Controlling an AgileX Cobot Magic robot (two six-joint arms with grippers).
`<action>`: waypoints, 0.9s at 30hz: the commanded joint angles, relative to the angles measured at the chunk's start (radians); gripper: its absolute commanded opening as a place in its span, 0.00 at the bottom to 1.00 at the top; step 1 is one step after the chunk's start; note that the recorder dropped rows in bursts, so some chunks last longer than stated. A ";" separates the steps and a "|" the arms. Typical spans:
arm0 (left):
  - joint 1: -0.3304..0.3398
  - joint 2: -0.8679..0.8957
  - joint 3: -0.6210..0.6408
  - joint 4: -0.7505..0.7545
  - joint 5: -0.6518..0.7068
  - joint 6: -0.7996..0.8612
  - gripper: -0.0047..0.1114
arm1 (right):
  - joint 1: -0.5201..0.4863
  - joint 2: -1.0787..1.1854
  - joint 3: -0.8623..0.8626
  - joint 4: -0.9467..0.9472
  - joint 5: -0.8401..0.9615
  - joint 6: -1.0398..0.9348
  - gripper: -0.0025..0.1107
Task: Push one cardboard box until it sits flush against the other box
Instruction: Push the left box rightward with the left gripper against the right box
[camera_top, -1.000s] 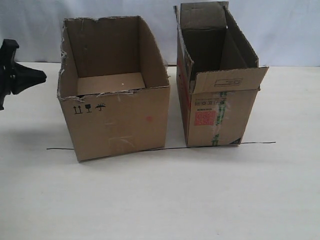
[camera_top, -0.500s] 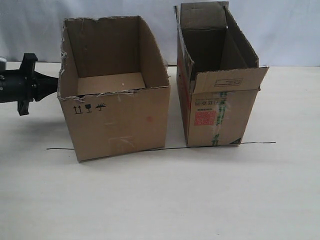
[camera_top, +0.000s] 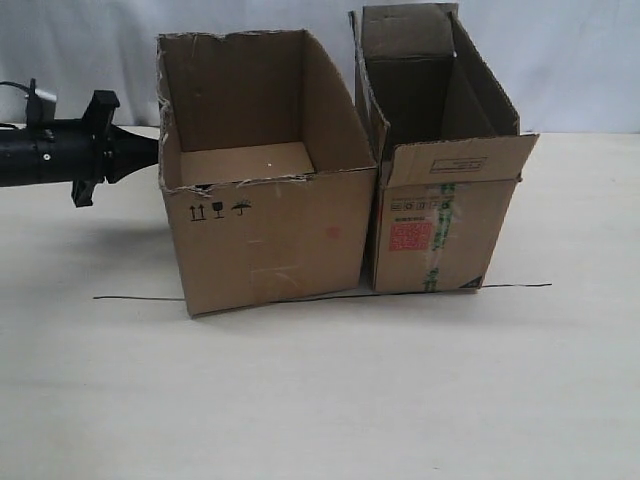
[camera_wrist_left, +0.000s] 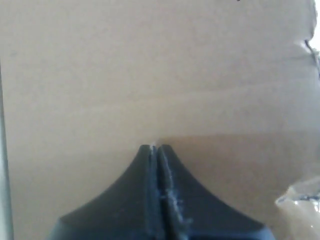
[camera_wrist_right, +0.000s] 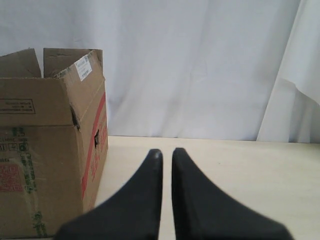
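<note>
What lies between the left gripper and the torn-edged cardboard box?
Nothing. In the left wrist view the shut left gripper touches the cardboard box wall directly; the exterior view agrees.

My worktop (camera_top: 320, 400) is plain off-white, thin black line (camera_top: 140, 298) running across it. White curtain (camera_wrist_right: 200, 65) behind the far edge.

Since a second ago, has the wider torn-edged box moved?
Yes. The cardboard box slid right along the black line, nearly closing the gap to the other box.
</note>
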 joint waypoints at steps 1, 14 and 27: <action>-0.007 0.002 -0.006 -0.012 -0.026 -0.005 0.04 | 0.000 -0.002 0.004 0.004 -0.002 -0.003 0.07; -0.011 0.089 -0.180 -0.012 -0.061 -0.046 0.04 | 0.000 -0.002 0.004 0.004 -0.002 -0.003 0.07; -0.051 0.158 -0.254 -0.012 -0.038 -0.082 0.04 | 0.000 -0.002 0.004 0.004 -0.002 -0.003 0.07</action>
